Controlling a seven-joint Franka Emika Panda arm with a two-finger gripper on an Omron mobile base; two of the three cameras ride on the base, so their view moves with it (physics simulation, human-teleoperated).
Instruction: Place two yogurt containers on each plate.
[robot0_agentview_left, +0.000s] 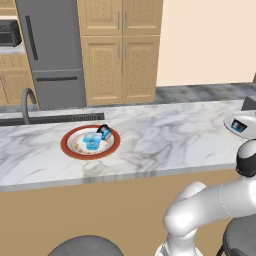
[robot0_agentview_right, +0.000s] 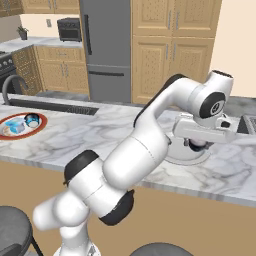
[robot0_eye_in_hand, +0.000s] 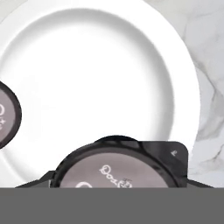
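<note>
My gripper (robot0_eye_in_hand: 118, 183) hangs over a plain white plate (robot0_eye_in_hand: 100, 52) at the right end of the counter, shut on a yogurt container (robot0_eye_in_hand: 114, 168) with a grey printed lid. Its dark fingertips just flank the cup. Another grey-lidded yogurt container (robot0_eye_in_hand: 6, 114) rests on that plate's left side. In the right base view the hand (robot0_agentview_right: 196, 145) is low over the same white plate (robot0_agentview_right: 176, 158). At the far left, a red-rimmed plate (robot0_agentview_left: 69, 148) carries a pale blue yogurt container (robot0_agentview_left: 92, 141) and a dark one (robot0_agentview_left: 105, 132) tipped on the rim.
Marbled counter (robot0_agentview_left: 165, 135) runs between the two plates. A sink with a curved faucet (robot0_agentview_left: 26, 102) lies behind the red-rimmed plate. Two round stools (robot0_agentview_left: 85, 246) stand in front of the counter. Fridge and wooden cabinets line the far wall.
</note>
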